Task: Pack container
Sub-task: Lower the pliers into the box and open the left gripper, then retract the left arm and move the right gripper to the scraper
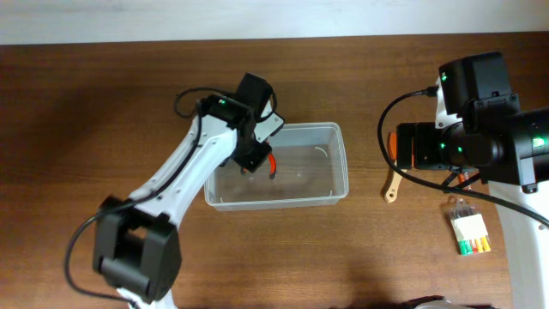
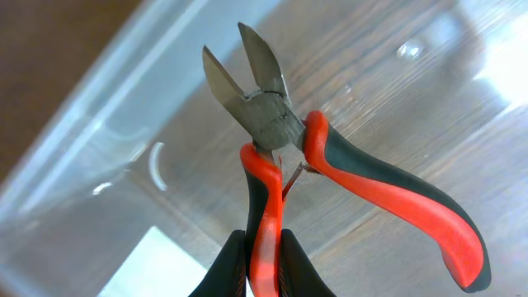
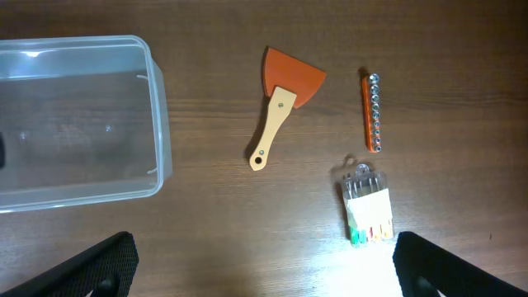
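Your left hand [image 2: 264,266] pinches one handle of the red-and-black cutters [image 2: 276,124] over the clear container [image 1: 342,163], mid-worktop [image 1: 86,103]. Gripped by a single handle, they could pivot, slip, and strike the wall. Your right hand [image 3: 272,268] is spread wide, empty.

No legible text, number, brand or sign appears in any view. The pale card inside the small clear plastic blister pack [image 3: 369,210], lying near the right edge of the brown wooden table [image 3: 247,247], is too small and blurred to read. The red-and-black-handled steel side cutters [image 2: 272,115], seen close up, show no readable marking.
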Motion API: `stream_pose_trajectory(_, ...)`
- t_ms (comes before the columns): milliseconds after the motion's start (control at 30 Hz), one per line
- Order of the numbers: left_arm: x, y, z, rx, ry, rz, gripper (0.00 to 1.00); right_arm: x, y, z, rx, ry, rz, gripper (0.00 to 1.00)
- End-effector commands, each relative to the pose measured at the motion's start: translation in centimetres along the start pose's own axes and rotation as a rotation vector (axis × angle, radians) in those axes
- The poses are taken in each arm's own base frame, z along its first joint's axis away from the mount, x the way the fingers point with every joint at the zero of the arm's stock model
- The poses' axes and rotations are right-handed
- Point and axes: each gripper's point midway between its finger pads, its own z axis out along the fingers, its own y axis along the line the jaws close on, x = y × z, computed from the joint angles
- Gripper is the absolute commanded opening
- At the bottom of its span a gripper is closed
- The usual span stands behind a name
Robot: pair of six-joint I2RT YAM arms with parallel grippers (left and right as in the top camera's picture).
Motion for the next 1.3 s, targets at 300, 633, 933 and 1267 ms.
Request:
stream_pose_trajectory(300, 1.4, -0.6, 5.6, 0.048, 0.146, -0.021, 0.02, -0.2, -0.6, -0.7, 0.017, -0.029, 0.003, 0.99)
stream_pose_trajectory(633, 1.9, 0.9, 6.0, -0.032, 0.177, -0.016, 0.53, -0.2, -0.6, -0.7, 0.017, -0.028, -0.001, 0.99)
stream_pose_trajectory(933, -0.7, 2.1, -0.6, -0.090, 0.051, -0.023, 0.56, -2.0, 0.0, -0.8, -0.009, -0.098, 0.013, 0.99)
stream_pose_trajectory(1267, 3.1, 11.7, -15.3, -0.360, -0.218, -0.321, 0.87, -4.3, -0.8, -3.1, -0.006, -0.239, 0.019, 0.99)
